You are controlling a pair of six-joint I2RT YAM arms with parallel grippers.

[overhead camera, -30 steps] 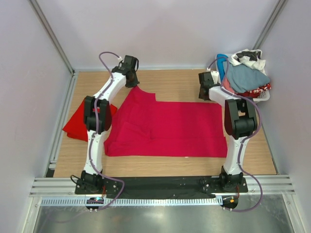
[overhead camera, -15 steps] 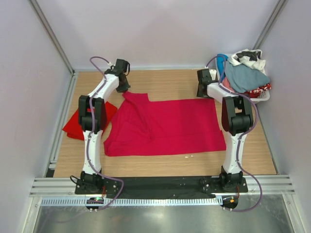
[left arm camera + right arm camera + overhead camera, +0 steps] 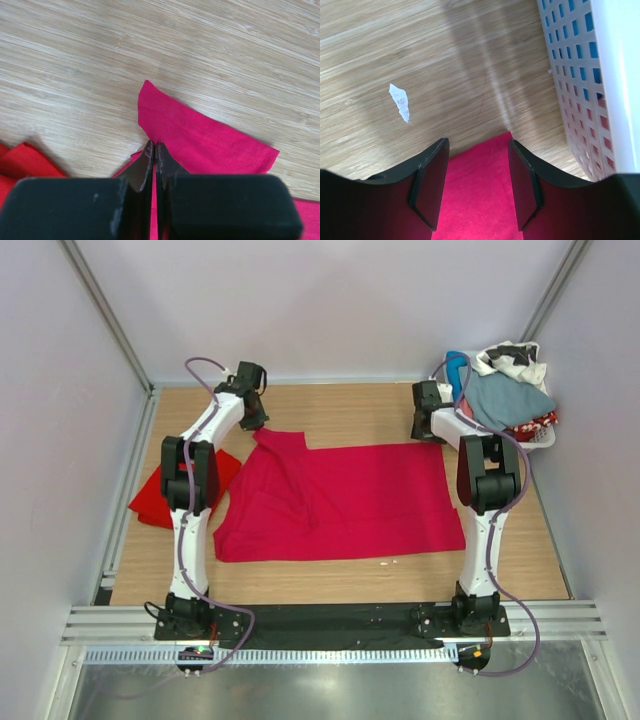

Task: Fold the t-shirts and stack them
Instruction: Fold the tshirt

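Observation:
A crimson t-shirt point(image 3: 340, 500) lies spread flat across the middle of the table. My left gripper point(image 3: 257, 424) is at its back left corner, shut on the sleeve point(image 3: 200, 140), with a thin strip of cloth pinched between the fingers point(image 3: 145, 160). My right gripper point(image 3: 426, 432) stands open at the back right corner. Its two fingers straddle the hemmed corner point(image 3: 480, 190), which lies flat on the wood. A scarlet red t-shirt point(image 3: 150, 502) sits folded at the left edge, partly behind the left arm.
A white laundry basket point(image 3: 540, 436) heaped with clothes stands at the back right, close beside the right gripper; its perforated wall point(image 3: 590, 75) shows in the right wrist view. A white paper scrap point(image 3: 400, 102) lies on the wood. Walls enclose the table.
My left gripper moved left, dragging the crimson shirt's back left corner with it, and the shirt shifted slightly. The right gripper edged a little to the right.

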